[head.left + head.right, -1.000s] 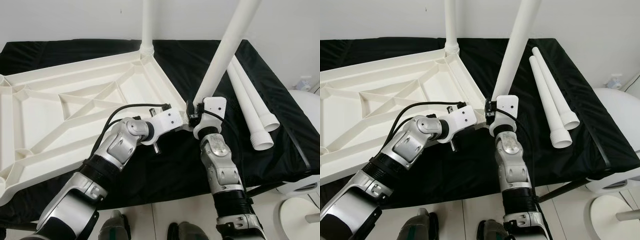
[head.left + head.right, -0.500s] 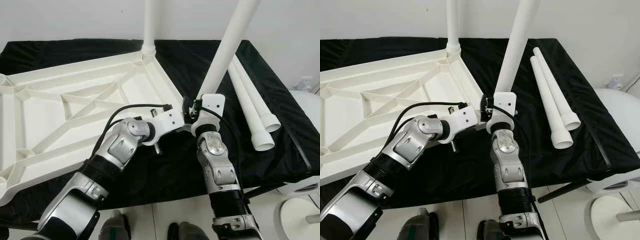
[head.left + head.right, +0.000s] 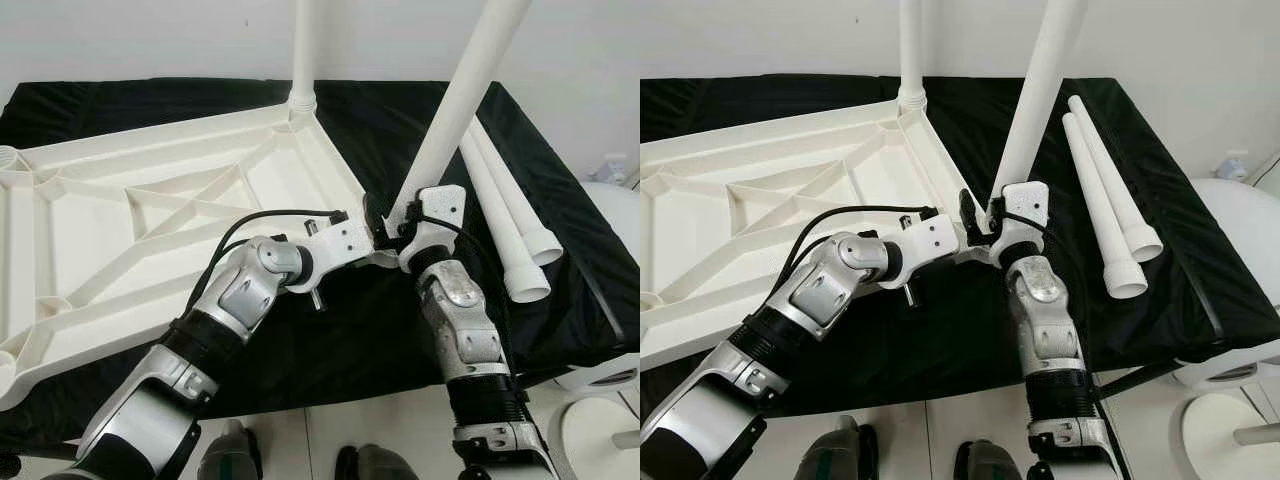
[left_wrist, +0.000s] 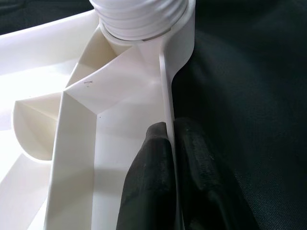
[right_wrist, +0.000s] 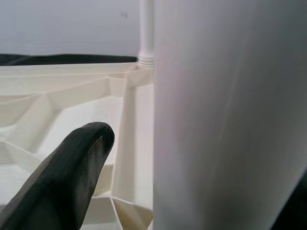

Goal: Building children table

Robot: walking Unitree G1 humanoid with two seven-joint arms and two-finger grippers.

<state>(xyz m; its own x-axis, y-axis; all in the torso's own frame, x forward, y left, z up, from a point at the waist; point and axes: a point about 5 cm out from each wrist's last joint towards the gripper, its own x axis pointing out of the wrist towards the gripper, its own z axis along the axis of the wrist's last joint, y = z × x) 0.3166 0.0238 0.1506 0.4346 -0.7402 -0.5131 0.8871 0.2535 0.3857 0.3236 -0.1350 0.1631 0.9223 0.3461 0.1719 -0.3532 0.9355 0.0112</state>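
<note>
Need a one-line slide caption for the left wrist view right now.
Left gripper's black fingers pinch the thin side wall of the upturned white plastic tabletop, just below the threaded white leg seated in its corner socket.

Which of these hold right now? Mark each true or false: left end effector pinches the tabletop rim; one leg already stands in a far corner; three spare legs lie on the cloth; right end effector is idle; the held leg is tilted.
1. The left end effector pinches the upturned tabletop rim: true.
2. A fitted leg stands in the far corner socket: true.
3. Three spare legs lie on the black cloth: false, two spare legs lie there.
4. The right end effector is idle: false, it grips a tilted leg near its base.
5. The held leg leans: true.
</note>
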